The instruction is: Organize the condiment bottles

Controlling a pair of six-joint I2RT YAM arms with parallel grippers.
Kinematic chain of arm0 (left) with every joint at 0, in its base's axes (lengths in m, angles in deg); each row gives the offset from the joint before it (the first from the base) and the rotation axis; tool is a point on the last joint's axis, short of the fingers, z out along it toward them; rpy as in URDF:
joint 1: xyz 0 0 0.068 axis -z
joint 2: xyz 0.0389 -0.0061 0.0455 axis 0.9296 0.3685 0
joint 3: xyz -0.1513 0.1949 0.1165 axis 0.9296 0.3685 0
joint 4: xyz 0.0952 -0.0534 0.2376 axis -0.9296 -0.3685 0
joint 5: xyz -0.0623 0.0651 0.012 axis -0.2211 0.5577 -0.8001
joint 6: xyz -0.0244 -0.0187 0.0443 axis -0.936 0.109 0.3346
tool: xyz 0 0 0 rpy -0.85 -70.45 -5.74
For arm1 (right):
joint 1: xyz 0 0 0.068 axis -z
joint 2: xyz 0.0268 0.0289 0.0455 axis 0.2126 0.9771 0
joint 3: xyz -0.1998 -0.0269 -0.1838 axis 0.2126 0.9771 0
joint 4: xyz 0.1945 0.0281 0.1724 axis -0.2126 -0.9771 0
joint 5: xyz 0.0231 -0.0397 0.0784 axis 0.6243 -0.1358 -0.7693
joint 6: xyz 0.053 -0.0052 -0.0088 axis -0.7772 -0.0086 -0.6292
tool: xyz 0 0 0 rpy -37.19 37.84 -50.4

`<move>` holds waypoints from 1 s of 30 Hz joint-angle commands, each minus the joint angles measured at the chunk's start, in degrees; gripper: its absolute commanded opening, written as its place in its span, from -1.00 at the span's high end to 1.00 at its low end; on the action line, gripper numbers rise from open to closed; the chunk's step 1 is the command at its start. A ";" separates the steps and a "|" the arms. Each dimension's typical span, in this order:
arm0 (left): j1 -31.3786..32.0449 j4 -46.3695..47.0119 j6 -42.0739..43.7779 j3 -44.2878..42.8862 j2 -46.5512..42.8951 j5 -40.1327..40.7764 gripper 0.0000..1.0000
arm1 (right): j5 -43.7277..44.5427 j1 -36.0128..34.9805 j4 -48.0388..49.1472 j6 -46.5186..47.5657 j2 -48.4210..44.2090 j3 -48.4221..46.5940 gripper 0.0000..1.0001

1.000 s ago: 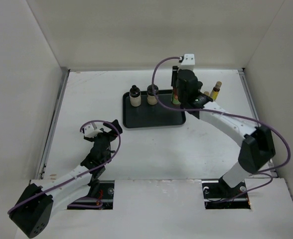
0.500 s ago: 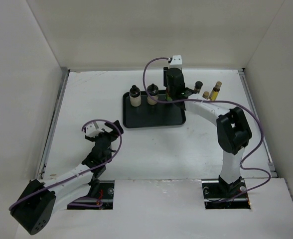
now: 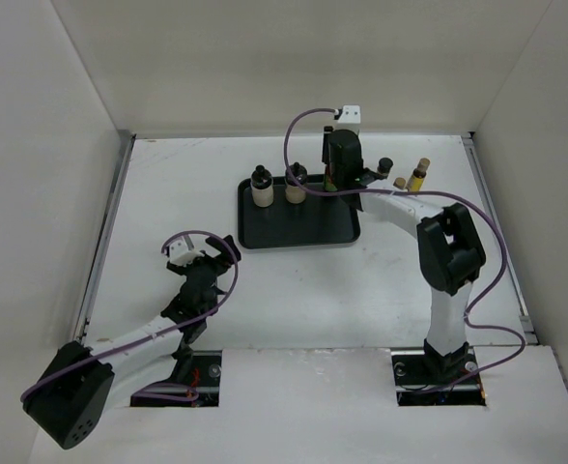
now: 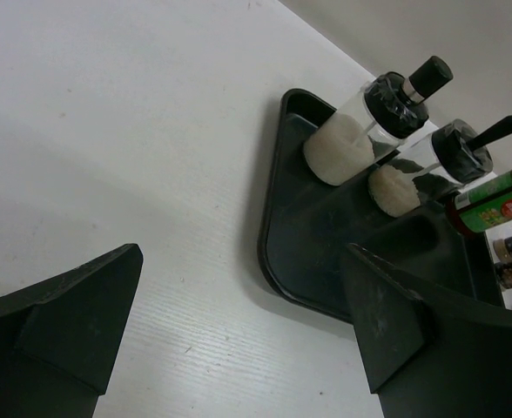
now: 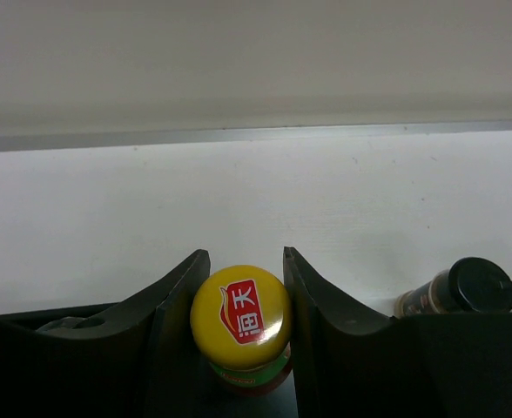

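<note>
My right gripper (image 5: 242,287) is shut on the red-green bottle (image 5: 240,318) by its yellow-orange cap, at the back right of the black tray (image 3: 298,230). In the top view the right gripper (image 3: 341,166) covers that bottle. Two squat cream bottles with black caps (image 3: 261,189) (image 3: 295,185) stand along the tray's back edge. A yellow-labelled bottle (image 3: 419,175) and two small dark ones (image 3: 385,167) (image 3: 399,184) stand on the table right of the tray. My left gripper (image 3: 213,259) is open and empty, low over the table left of the tray's front corner.
The left wrist view shows the tray's near corner (image 4: 278,261), both cream bottles (image 4: 360,131) (image 4: 417,170) and the red-green bottle (image 4: 491,193). White walls enclose the table on three sides. A dark-capped bottle (image 5: 456,292) lies just right of my right fingers.
My right gripper has carried the red-green bottle left to the tray's back right, and its arm has folded in. The left arm has barely moved.
</note>
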State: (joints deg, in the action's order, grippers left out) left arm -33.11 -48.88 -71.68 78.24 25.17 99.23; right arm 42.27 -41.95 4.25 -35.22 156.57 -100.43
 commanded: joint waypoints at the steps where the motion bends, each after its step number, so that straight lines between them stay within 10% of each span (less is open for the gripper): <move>1: -0.33 3.31 -0.59 -0.89 0.15 -0.86 -1.00 | -0.02 0.27 11.07 -0.96 -0.30 -2.14 0.38; 13: -0.51 4.63 -0.59 -1.42 2.70 -2.00 -1.00 | -0.37 0.36 12.66 -3.34 0.76 1.64 0.28; 24: 0.98 4.10 3.00 -4.22 3.31 -4.54 -1.00 | -2.82 -1.22 11.70 -3.86 -10.29 5.59 -0.75; 30: 7.39 4.27 9.68 -9.85 5.16 -5.52 -1.00 | 0.67 -2.10 11.42 -5.44 -28.38 20.41 -0.46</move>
State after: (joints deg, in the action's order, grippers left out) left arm -28.78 -47.72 -66.90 72.71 30.28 95.28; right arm 40.33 -43.50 12.34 -38.82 137.70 -85.65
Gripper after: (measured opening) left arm 0.997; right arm 0.767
